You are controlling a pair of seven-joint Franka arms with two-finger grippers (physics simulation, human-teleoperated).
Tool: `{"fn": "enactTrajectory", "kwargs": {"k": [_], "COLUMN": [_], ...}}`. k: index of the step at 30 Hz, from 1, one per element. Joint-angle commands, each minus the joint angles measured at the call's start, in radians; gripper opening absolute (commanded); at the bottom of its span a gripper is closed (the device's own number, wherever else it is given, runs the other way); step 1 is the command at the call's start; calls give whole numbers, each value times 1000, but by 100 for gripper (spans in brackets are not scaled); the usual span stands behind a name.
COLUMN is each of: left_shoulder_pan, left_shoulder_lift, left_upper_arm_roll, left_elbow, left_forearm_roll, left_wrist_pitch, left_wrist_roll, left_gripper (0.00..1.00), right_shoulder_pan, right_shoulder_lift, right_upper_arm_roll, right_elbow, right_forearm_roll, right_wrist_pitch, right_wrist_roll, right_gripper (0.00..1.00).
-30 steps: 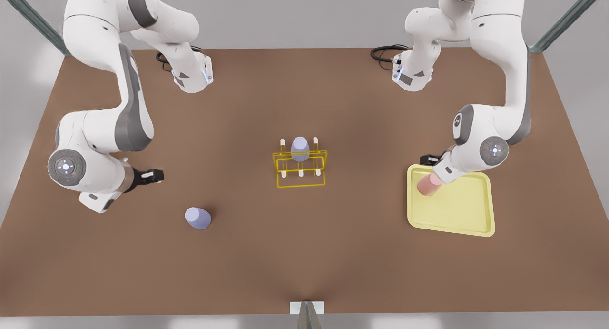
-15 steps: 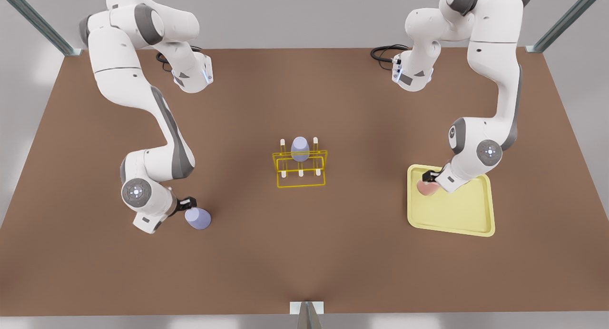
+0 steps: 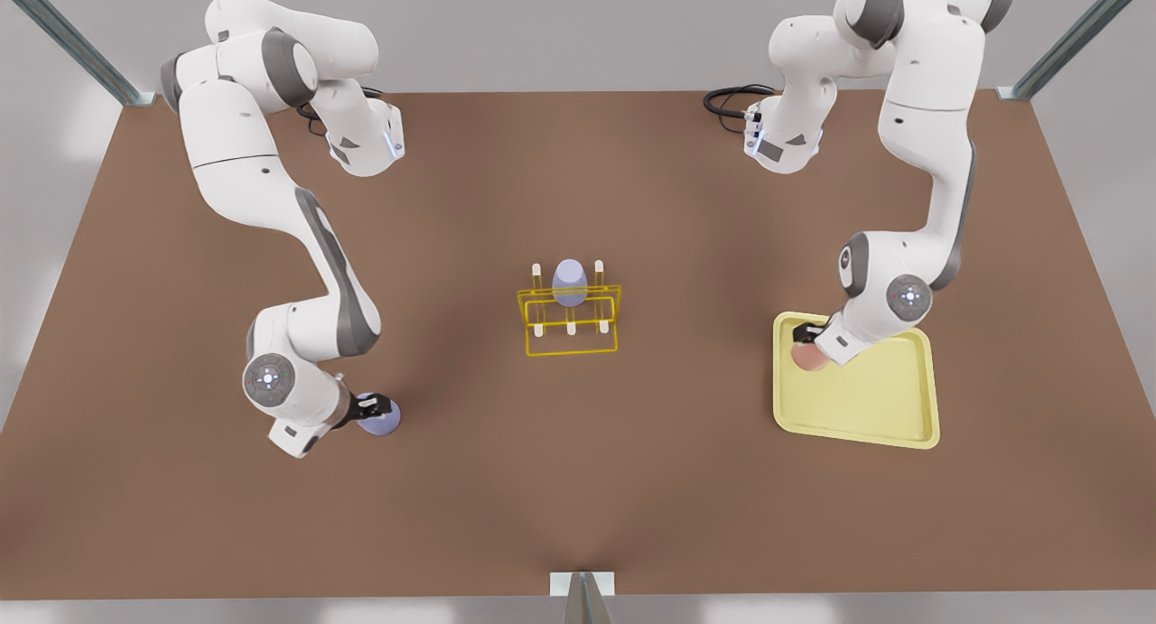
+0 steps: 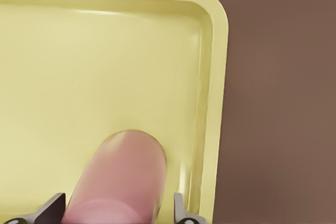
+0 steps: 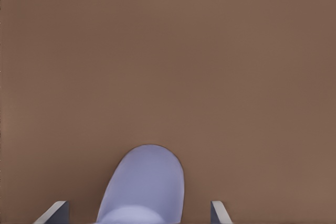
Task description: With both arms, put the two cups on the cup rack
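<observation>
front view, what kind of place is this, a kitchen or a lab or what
Most likely a simulated robot test bench, not a kitchen: two white jointed arms are mounted on a bare brown tabletop framed by metal struts, with just a small bright-yellow wire cup rack, a flat pale-yellow rectangular tray and plain cups.

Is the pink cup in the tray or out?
In: the pink cup stands on the tray floor near a corner, between the left gripper fingers.

Left tool [image 3: 806, 339] and right tool [image 3: 372, 407] both low, fingers spread.
</observation>
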Motion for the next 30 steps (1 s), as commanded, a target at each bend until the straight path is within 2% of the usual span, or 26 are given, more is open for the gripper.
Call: {"fn": "enactTrajectory", "kwargs": {"k": [1,12,18,19,20,30], "left_shoulder_pan": [0,1,1,0,0,-2], "left_shoulder_lift": [4,11,17,17,17,18], "left_upper_arm_roll": [0,0,0,0,0,0], "left_elbow": [0,-41,-43,-43,-41,-38], "left_forearm_roll": [2,1,2,2,2,2], "left_wrist_pitch": [22,72,74,74,74,86], "left_wrist_roll": [1,1,1,1,1,1], "left_gripper": [100,100,100,97,88,84], "right_shoulder_pan": [3,10,7,7,4,4], "right_shoulder_lift": [0,29,13,13,13,-15], "right_upper_arm_roll": [1,-7,-11,-11,-11,-4], "right_elbow": [-2,-28,-92,-100,-112,-181], "right_forearm_roll": [9,-8,-57,-57,-57,-51], "right_wrist_pitch": [3,36,143,149,168,177], "right_wrist_roll": [26,39,74,74,74,128], "right_gripper": [100,100,100,100,100,100]}}
